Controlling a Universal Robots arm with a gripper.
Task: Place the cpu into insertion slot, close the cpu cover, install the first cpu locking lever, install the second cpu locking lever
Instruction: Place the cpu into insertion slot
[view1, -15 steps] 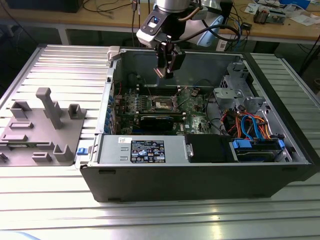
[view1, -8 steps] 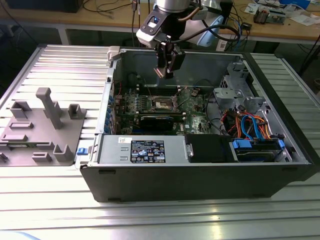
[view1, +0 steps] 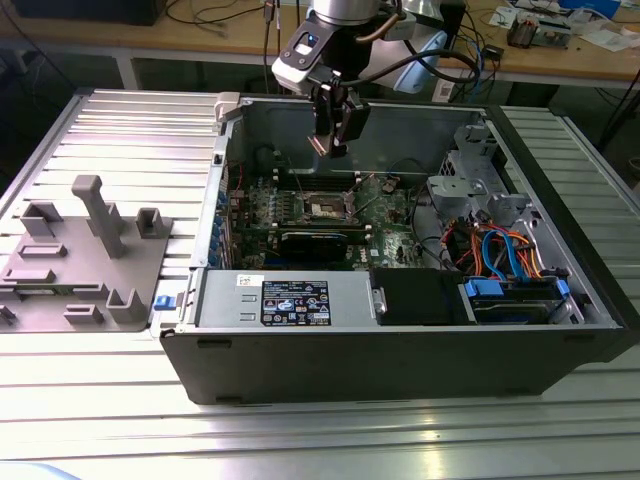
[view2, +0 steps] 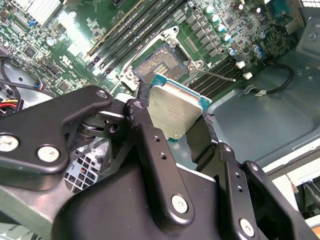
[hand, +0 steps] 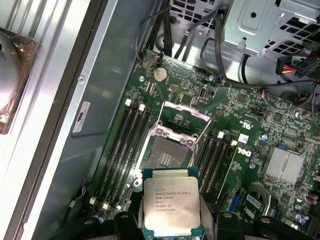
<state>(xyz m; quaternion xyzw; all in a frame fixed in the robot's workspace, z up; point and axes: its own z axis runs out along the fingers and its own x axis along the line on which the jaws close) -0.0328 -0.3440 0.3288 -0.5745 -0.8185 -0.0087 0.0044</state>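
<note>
"Black fingers (view2: 150, 145) sit closest to the lens in the second wrist view. The gripper (view2: 172, 120) is closed on the cpu (view2: 176, 105), pinching it by two opposite edges with the silver face turned up toward the wrist."

"Where is the chip relative to the insertion slot (hand: 167, 152)?"

"Above it and apart — not seated. In the first wrist view the socket lies bare just past the chip's far edge. The cpu cover (hand: 187, 110) stands swung up at the socket's far side, so the opening is free."

"What could go wrong from here?"

"Mostly alignment, as a judgement. In the second wrist view the chip looks tilted against the motherboard (hand: 240, 115). If one corner went down first, it could bend the socket's contacts or sit skewed. The hold is only on thin edges, so a slip would drop the chip onto the board. The raised cover is near the fingers' path, and a finger could clip it. The memory slots (hand: 125, 145) on either side of the socket also leave the fingers little room."

"And the arm's pose?"

"In the exterior view it comes in from the top of the frame, its wrist over the rear half of the open computer case (view1: 400, 350). The gripper points down into the case — above the board, clear of the walls."
</note>
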